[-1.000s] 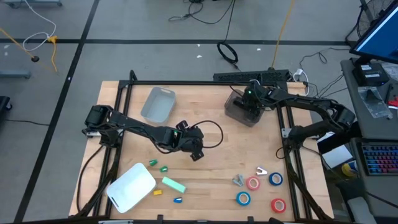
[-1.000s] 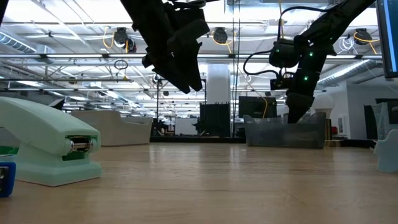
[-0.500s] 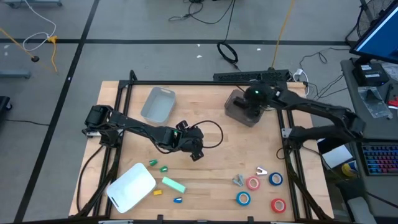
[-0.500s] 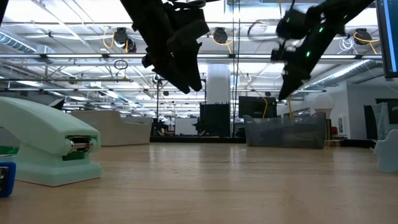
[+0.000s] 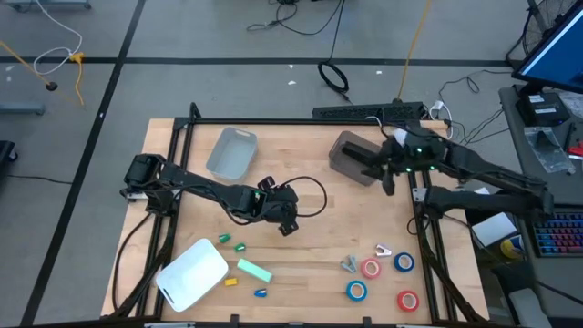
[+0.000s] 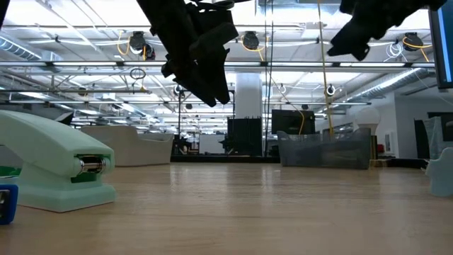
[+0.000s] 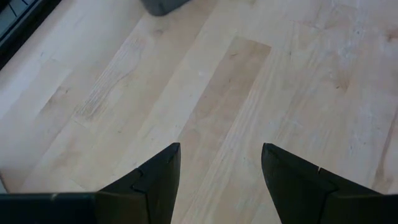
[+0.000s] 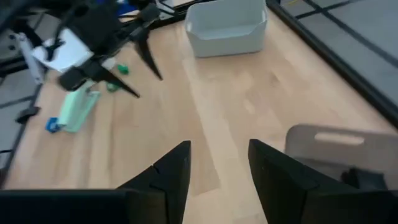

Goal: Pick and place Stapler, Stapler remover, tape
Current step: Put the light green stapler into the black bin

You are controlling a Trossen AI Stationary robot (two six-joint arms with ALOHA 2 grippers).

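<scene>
Red and blue tape rolls [image 5: 381, 279] lie well apart from both grippers: left gripper [image 5: 288, 225] and right gripper [image 5: 383, 171] spread, empty.

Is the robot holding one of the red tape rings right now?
No, both red tape rolls lie on the table, and the left gripper and right gripper are open and empty.

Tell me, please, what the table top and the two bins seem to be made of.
The table top looks like pale wood with a smooth finish: plank seams and grain show. The light grey bin seems to be matte plastic, with rounded moulded corners. The dark bin is probably translucent smoky plastic; in the low view the room shows faintly through it.
</scene>
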